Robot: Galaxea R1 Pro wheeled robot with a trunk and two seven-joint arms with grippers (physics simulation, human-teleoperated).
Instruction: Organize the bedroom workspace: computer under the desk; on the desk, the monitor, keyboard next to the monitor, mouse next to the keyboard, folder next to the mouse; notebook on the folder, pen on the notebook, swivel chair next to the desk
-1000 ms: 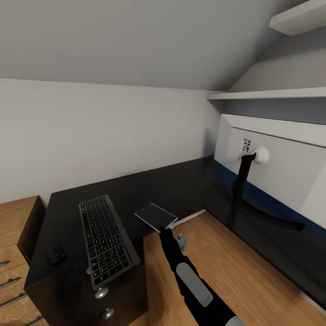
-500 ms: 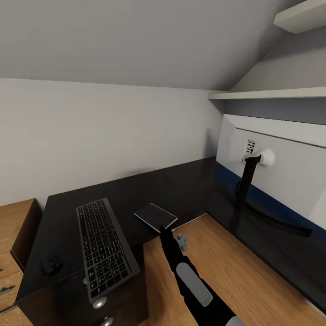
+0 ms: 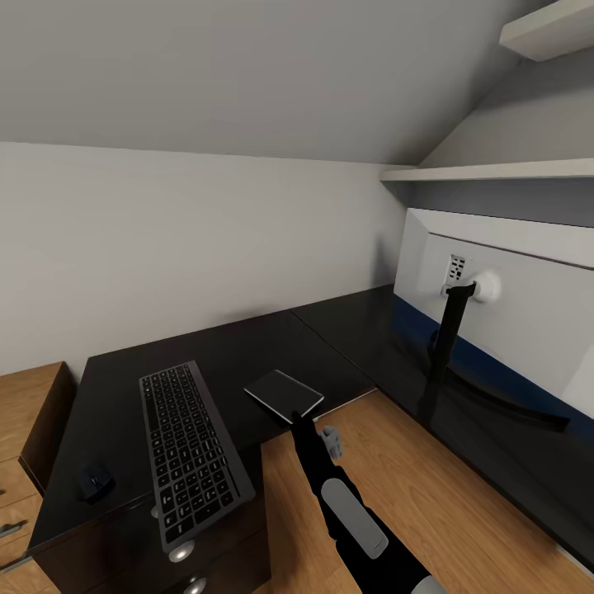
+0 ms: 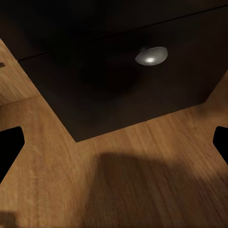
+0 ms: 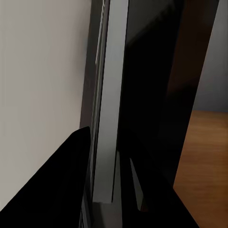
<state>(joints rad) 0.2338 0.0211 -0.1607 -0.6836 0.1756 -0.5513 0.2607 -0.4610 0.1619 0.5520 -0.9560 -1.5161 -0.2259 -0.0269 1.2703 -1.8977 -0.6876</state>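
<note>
The black desk [image 3: 247, 346] carries the keyboard [image 3: 194, 450], with the mouse [image 3: 95, 480] left of it. The monitor [image 3: 511, 305] stands on the desk's right wing, its pale back and black stand arm [image 3: 450, 338] toward me. A thin dark notebook [image 3: 285, 392] lies flat at the desk's inner edge, right of the keyboard. My right gripper [image 3: 299, 417] reaches up from below and is shut on its near edge. The right wrist view has that pale edge [image 5: 107, 118] between both black fingers [image 5: 57, 190]. My left gripper [image 4: 114, 147] hangs open by the drawer unit [image 4: 123, 80]. Chair, folder and pen are out of view.
A light-wood cabinet [image 3: 33, 404] stands left of the desk. White shelves [image 3: 495, 172] hang above the monitor under a sloped ceiling. Round silver knobs [image 3: 181, 551] mark the drawer fronts. Wooden floor [image 3: 445, 495] fills the desk's inner corner around my right arm.
The whole view shifted slightly a second ago, so the camera moved. My right arm and the notebook hold the same pose, and nothing has moved in the last half second.
</note>
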